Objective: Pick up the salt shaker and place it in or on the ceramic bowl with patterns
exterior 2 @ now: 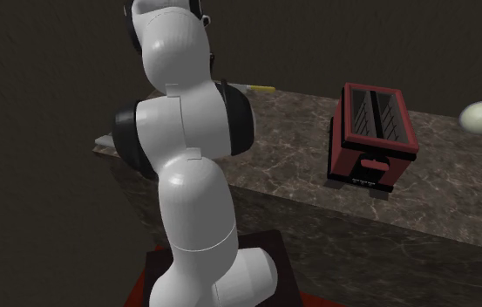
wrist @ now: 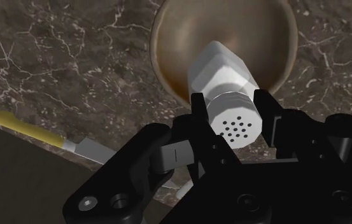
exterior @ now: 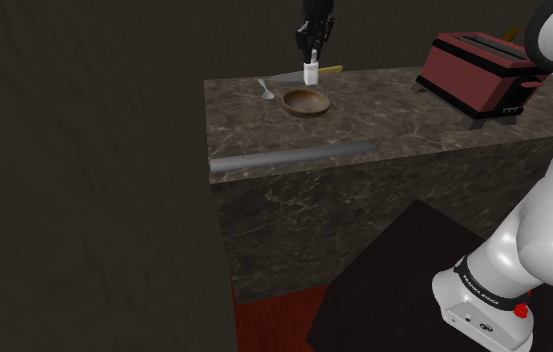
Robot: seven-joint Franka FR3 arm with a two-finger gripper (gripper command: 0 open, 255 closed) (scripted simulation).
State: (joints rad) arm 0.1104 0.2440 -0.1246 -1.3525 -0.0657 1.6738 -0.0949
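The gripper has its jaws clamped on the white shaker at its perforated cap. It holds the shaker clear of the counter near the far edge, over the far rim of the brown bowl, whose inside shows bare in the wrist view. A yellow-handled knife lies along that far edge behind the shaker, a fork lies near the bowl toward the counter's edge at the shoulder view's left, and a red toaster stands well apart at the opposite end.

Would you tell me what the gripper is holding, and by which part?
The white salt shaker, clasped by the gripper at its perforated cap end.
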